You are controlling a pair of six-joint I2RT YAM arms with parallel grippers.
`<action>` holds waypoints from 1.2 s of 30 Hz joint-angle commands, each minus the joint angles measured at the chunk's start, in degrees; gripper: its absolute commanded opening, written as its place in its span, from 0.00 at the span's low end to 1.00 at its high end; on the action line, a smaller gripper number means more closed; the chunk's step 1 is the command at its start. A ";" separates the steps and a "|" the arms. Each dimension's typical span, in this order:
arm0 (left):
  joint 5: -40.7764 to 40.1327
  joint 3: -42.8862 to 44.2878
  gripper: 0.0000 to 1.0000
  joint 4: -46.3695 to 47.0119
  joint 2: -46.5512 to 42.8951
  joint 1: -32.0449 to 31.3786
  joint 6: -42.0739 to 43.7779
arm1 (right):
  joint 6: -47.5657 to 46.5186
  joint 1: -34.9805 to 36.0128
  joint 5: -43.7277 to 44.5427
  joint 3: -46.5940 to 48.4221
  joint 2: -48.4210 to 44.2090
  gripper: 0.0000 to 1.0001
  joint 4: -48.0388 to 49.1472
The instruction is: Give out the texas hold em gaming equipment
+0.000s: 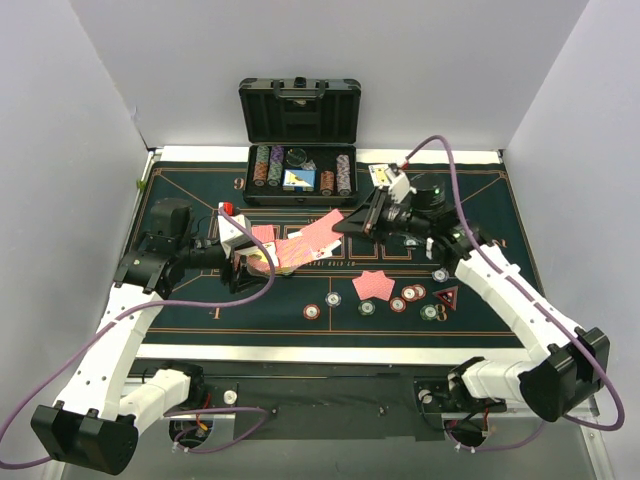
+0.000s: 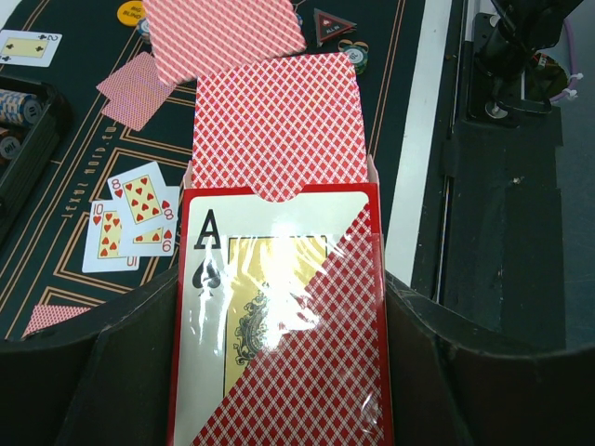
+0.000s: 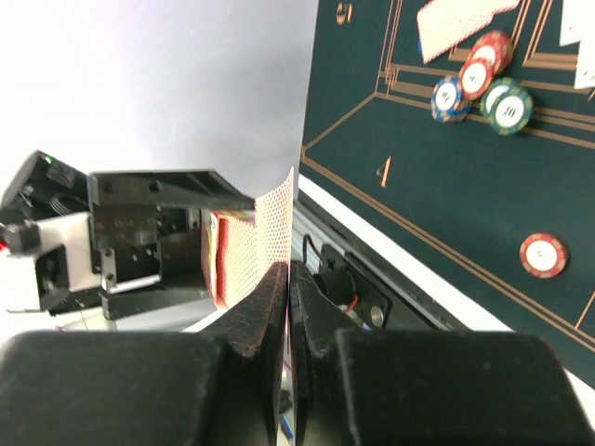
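Observation:
My left gripper [image 1: 243, 268] is shut on a red card box [image 2: 279, 353] printed with an ace of spades. Its dark fingers [image 2: 112, 381] press both long sides of the box. A red-backed deck [image 2: 277, 130] sticks out of the box's open end. My right gripper [image 3: 289, 269] is shut on the edge of one red-backed playing card [image 3: 276, 218] just beyond the deck, also seen as the card [image 1: 320, 232] over mid-table. Poker chips [image 1: 398, 304], a dark red triangular marker [image 1: 446, 296] and two face-down cards [image 1: 374, 285] lie on the green felt.
The open black case [image 1: 300, 140] with racked chips stands at the back centre. Face-up cards [image 2: 130, 218] lie left of the box, and a two of clubs [image 2: 28, 46] lies farther off. More chips [image 3: 474, 79] rest on the felt [image 1: 200, 300].

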 commanded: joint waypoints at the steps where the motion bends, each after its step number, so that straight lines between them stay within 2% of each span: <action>1: 2.54 1.25 0.01 2.16 -1.34 0.12 0.41 | -1.60 -4.19 -1.84 4.76 -1.92 0.01 -1.20; 9: 2.28 1.95 0.01 0.92 -1.25 0.20 1.38 | -6.79 -6.14 0.27 3.36 4.48 0.00 -2.00; 14: 2.45 2.04 0.01 1.27 -1.07 0.20 1.03 | -7.49 -4.82 4.21 -0.60 14.14 0.00 5.90; 20: 2.28 2.66 0.01 1.36 -1.07 0.20 0.33 | -10.30 -1.49 10.71 5.81 29.43 0.00 4.87; 25: 2.28 2.83 0.01 1.45 -1.33 0.20 0.06 | -13.99 1.42 16.61 11.26 37.53 0.00 3.19; 36: 2.19 2.66 0.01 1.36 -1.16 0.20 0.59 | -20.32 3.35 21.45 11.97 41.50 0.00 -3.83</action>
